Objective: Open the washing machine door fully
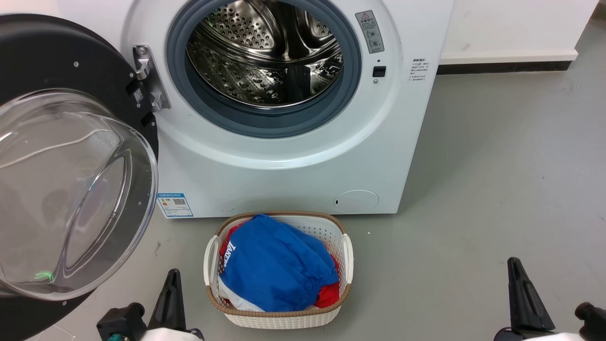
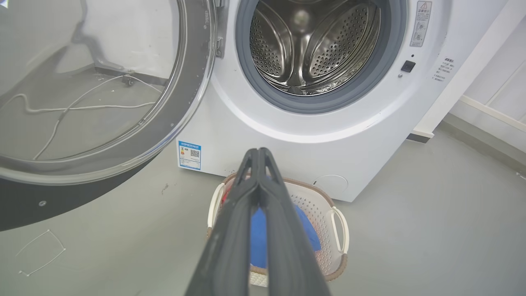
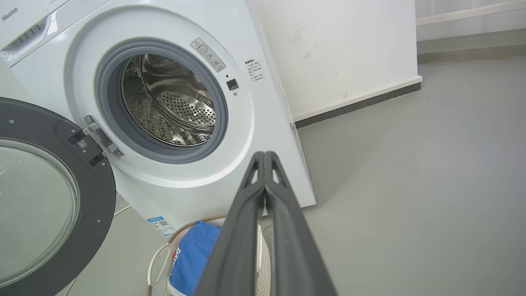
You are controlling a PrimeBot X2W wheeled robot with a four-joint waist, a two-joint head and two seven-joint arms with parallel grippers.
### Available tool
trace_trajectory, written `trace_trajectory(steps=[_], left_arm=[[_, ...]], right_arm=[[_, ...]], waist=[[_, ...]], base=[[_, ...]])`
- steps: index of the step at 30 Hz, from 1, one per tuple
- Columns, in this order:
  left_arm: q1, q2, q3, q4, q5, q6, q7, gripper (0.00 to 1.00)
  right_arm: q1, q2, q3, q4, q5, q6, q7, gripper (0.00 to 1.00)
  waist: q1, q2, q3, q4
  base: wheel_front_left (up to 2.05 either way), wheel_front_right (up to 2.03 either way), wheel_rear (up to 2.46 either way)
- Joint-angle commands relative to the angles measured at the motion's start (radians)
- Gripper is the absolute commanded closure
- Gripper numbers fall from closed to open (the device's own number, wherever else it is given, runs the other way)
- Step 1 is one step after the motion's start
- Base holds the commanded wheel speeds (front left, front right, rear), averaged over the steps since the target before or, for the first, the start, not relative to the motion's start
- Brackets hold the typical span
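Leftward, washing machine door (image 1: 61,61) apart from basket (image 1: 349,258).

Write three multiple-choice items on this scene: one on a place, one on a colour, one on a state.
1. The laundry basket stands: A. on the floor before the washing machine; B. inside the machine; C. on top of the machine.
2. The top garment in the basket is: A. green; B. blue; C. yellow.
3. The washing machine door is: A. shut; B. lifted off the machine; C. swung open.
Answers: 1 A, it sits on the grey floor below the machine's front. 2 B, its cloth is plainly blue. 3 C, the door hangs aside on its hinge and the steel drum is exposed.
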Motion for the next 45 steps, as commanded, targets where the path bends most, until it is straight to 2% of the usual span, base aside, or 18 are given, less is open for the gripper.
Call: trace_trajectory(steps=[1,24,45], left_arm=[[-0.034,0.0,0.009,-0.01,-0.054,-0.006,0.011,1.0],[-0.087,0.0,0.044,0.017,-0.441,-0.049,0.104,1.0],[-0.123,0.0,0.07,0.038,-0.708,-0.077,0.17,1.0]], right_arm=[[-0.035,-0.01,0.001,-0.005,0.054,0.0,0.008,1.0],[-0.112,-0.025,0.004,0.062,0.429,0.0,0.086,1.0],[-0.164,-0.029,-0.003,0.11,0.682,0.0,0.147,1.0]], waist=[[0.0,0.0,0.0,0.0],[0.0,0.0,0.003,0.002],[0.0,0.0,0.006,0.004]], base=[[0.0,0.0,0.0],[0.0,0.0,0.0],[0.0,0.0,0.0]])
